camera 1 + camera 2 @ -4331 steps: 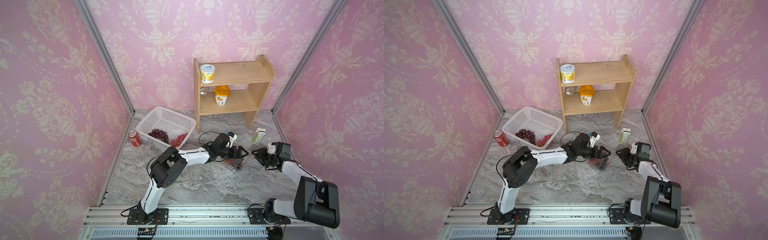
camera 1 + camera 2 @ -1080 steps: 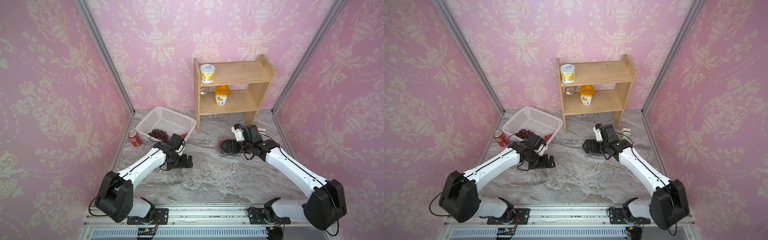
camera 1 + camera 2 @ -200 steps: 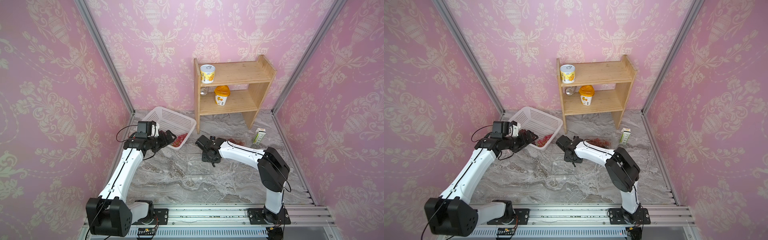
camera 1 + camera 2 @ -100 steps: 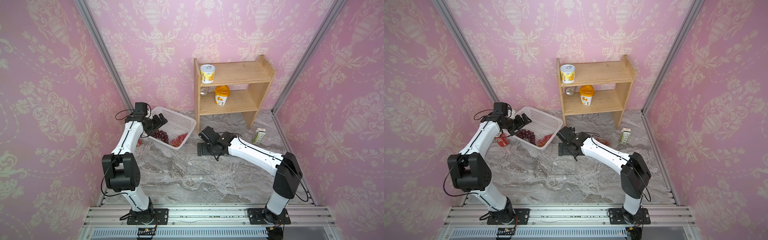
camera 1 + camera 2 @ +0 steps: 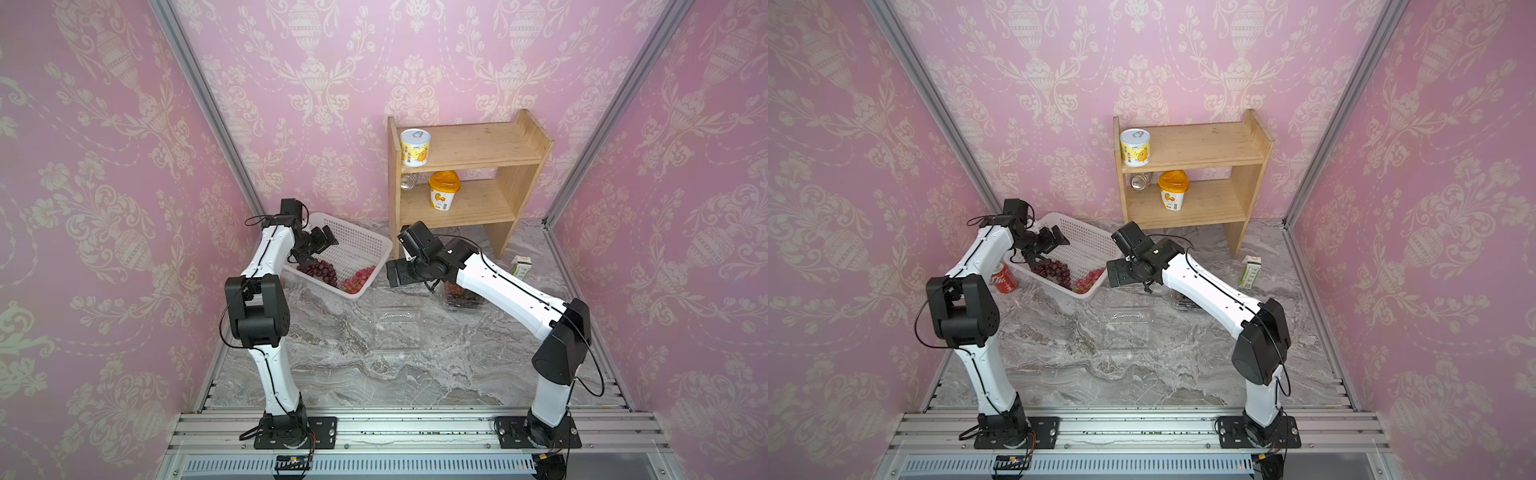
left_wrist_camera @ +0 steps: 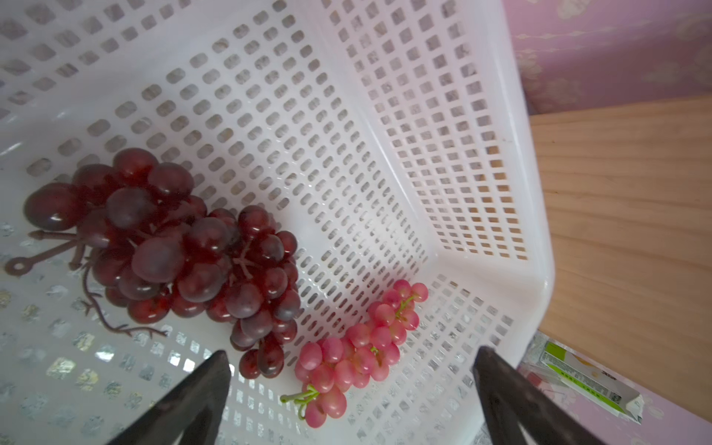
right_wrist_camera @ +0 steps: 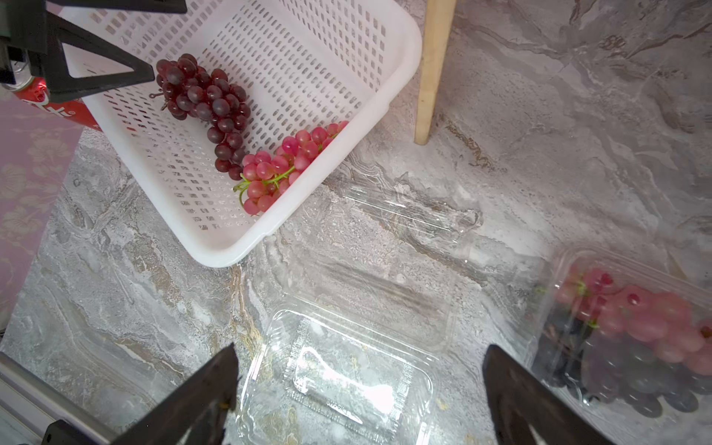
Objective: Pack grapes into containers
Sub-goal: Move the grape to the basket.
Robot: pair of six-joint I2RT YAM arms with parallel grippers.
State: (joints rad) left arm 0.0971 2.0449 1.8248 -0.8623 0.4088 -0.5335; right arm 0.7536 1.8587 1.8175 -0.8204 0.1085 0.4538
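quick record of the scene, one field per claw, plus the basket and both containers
left claw: open, empty, over the basket
right claw: open, empty, above the empty container
basket: dark grapes and pink grapes, side by side
empty container: lid open, nothing inside
filled container: packed grapes, pink and dark
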